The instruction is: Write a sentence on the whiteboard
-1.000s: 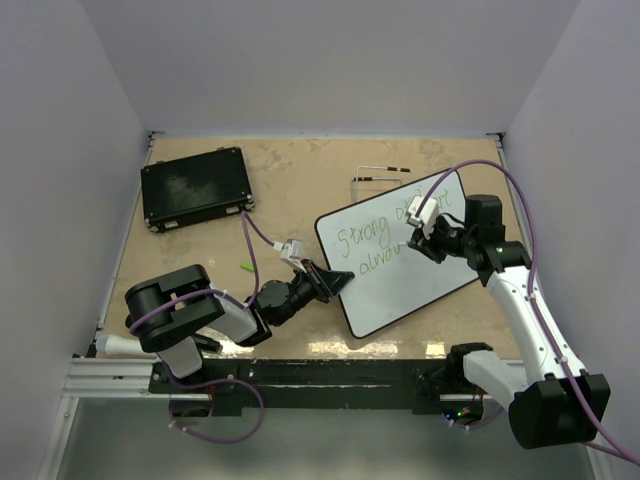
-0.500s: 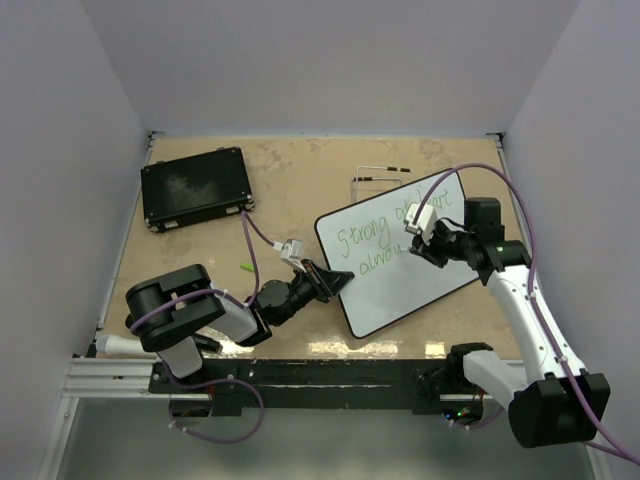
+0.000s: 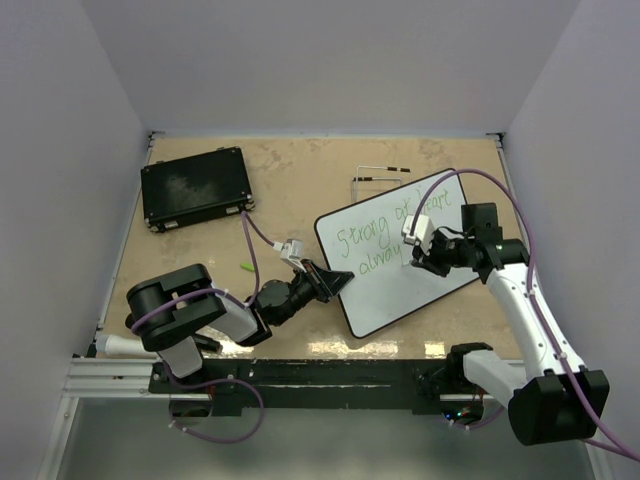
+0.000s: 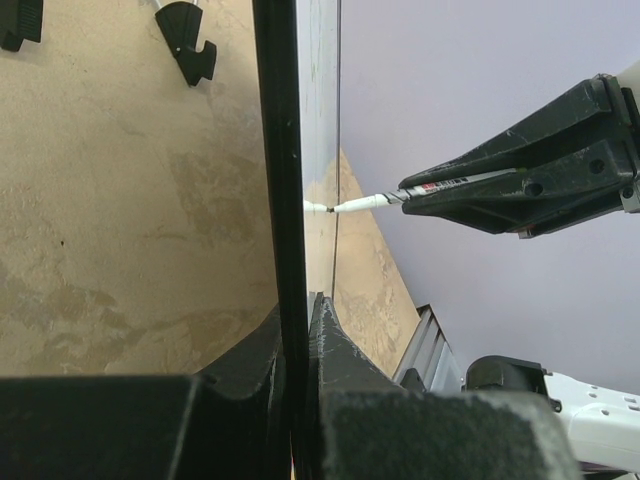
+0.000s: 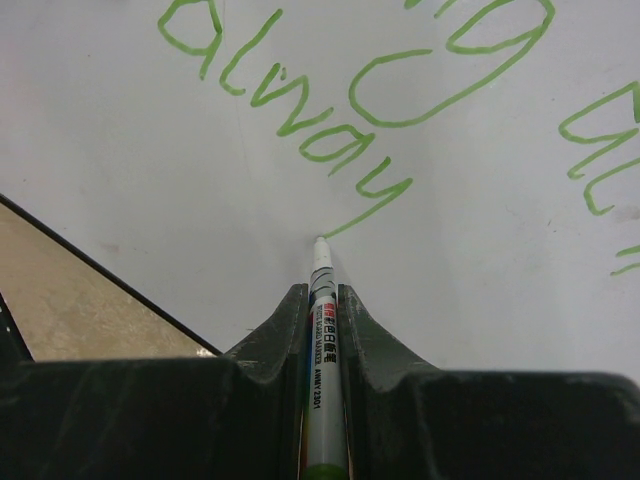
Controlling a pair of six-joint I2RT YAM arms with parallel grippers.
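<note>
Right pincer (image 5: pixel 322 292): pinching a green marker (image 5: pixel 324 380), its tip touching the board at the tail of the "y" in "alway".
Left pincer (image 4: pixel 298 318): pressed together on the board's rim, pinning it.
Whiteboard (image 3: pixel 410 290): askew on the desk (image 3: pixel 290 180), right of centre, well apart from the black case (image 3: pixel 195 187).
Sentence (image 3: pixel 372 240): top line looks finished; "s" and "good" seem left.
Doing it well: light, even pressure, next letter just beside the "y", same slant.
</note>
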